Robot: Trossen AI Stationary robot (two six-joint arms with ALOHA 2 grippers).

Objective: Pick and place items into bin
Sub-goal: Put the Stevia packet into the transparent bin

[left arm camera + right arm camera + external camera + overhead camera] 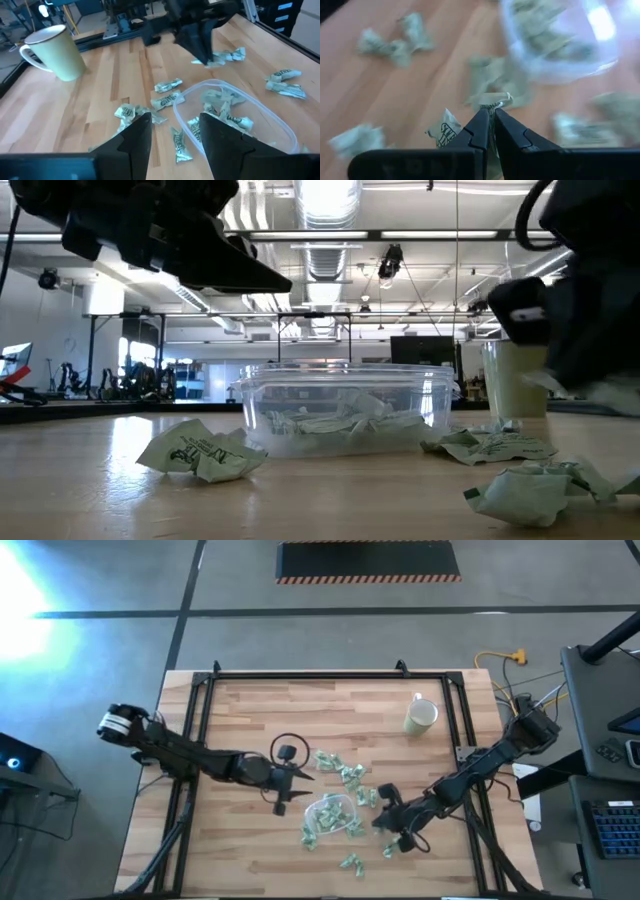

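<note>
Right gripper: fingers pinched together on one wrapped item, just right of the bin.
Left gripper: parted, empty, at the bin's left rim.
Items: some in the bin, others loose on the counter.
Risk: thin hold on crinkly wrap; piece likely slips short of the rim. Arms close; contact could shove the light bin.

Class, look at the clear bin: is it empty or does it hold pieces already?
Partly filled: several wrapped pieces lie inside the bin; others remain on the table.
</note>
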